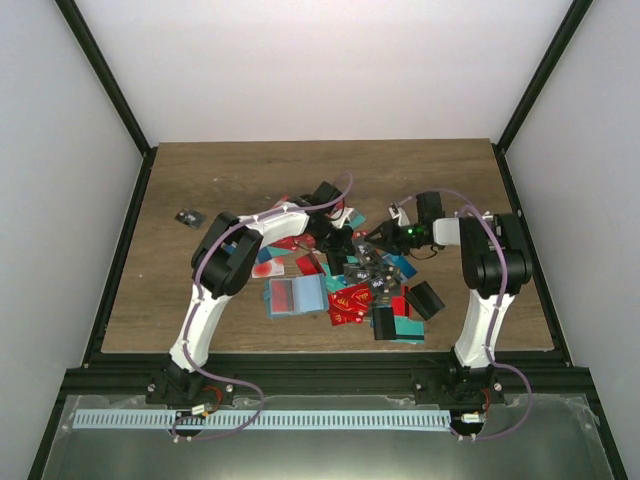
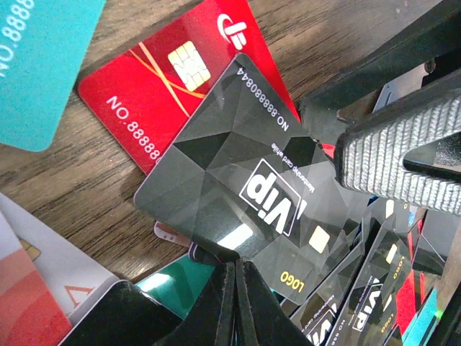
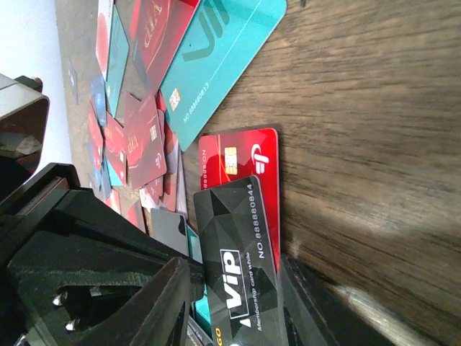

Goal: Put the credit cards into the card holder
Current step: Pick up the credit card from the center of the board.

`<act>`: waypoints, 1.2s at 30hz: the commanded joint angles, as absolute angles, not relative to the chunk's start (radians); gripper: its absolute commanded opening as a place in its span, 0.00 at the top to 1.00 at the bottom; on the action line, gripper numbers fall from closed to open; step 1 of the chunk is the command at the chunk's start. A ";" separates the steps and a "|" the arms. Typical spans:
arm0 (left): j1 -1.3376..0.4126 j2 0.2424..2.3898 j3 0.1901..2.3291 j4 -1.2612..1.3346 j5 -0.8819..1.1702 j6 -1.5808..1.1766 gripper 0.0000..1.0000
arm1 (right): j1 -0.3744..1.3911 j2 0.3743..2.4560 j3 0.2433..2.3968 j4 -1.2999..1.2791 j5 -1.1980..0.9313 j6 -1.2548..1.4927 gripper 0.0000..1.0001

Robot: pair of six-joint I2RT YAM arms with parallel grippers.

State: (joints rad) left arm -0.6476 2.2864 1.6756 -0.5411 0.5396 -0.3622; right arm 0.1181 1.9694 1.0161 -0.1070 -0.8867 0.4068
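Barely begun, I judge: the credit cards (image 1: 350, 295) lie scattered mid-counter (image 1: 200, 180), and the card holder (image 1: 295, 297) sits at the pile's near left. The left tool (image 2: 232, 299) pinches a black VIP card (image 2: 238, 180). The right tool (image 3: 238, 303) straddles it; I cannot tell whether it grips.

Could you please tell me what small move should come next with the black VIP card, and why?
Probably the right gripper should close on the black VIP card, so the left can let go. The left jaws look shut on the card's edge, the card overlaps a red card, and the card holder waits nearby.
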 commanded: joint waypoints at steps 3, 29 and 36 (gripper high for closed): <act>-0.651 2.350 1.612 -0.524 0.514 -0.367 0.96 | 0.144 1.969 0.966 -0.125 -1.107 0.485 0.67; -0.679 2.195 1.357 -0.353 0.582 -0.440 0.96 | 0.149 1.851 0.783 -0.109 -1.032 0.550 0.76; -0.681 2.132 1.354 -0.358 0.565 -0.452 0.96 | 0.149 1.803 0.795 -0.174 -0.995 0.563 0.96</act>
State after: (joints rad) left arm -0.6750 2.1639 1.3861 -0.2722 0.6357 -0.4450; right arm 0.1440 1.8538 0.7666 -0.1074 -1.0344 0.5701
